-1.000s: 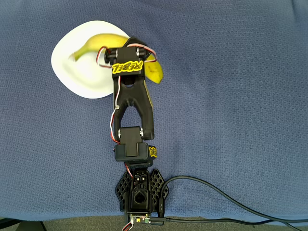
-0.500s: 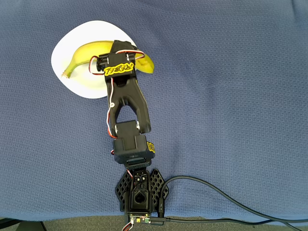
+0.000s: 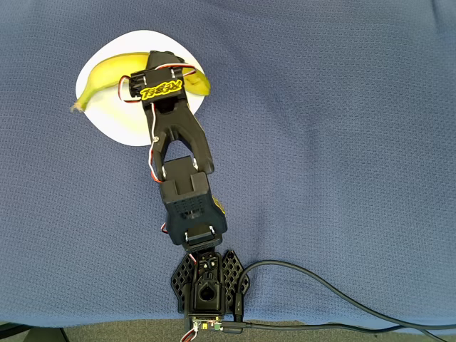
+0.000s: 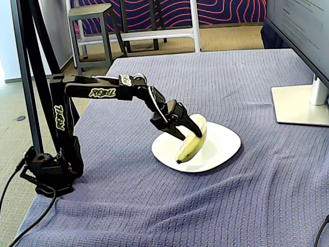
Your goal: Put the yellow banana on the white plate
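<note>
The claw [image 4: 191, 129] is clamped around the yellow banana [image 4: 191, 144], apparently just above the white plate [image 4: 223, 141], positioned for release onto its dished centre.

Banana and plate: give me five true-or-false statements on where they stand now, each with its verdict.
1. The gripper holds the yellow banana in its jaws. True.
2. The banana lies flat on the blue cloth, away from the plate. False: it is over the white plate.
3. The plate is white. True.
4. The banana's stem end pokes past the plate's rim in the overhead view. True.
5. A cup sits on the plate. False: there is no cup on it.
</note>
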Controlling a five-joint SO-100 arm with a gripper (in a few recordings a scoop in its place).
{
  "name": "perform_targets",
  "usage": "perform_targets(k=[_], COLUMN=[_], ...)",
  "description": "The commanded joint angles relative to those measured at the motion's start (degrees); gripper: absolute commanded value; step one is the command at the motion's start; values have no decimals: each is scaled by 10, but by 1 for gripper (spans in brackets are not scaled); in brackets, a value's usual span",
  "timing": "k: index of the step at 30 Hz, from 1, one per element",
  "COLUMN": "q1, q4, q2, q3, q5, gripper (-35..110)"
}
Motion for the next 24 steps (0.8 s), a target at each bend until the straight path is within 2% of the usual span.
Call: perform_targets(k=[1, 8, 20, 24], q1=[-18, -13, 10, 8], q4=[-11, 1, 41, 48], q2=[-5, -25, -19, -11], q3=[-50, -68, -60, -54], q5=[-5, 12, 37, 41], gripper=[0, 1, 36, 35])
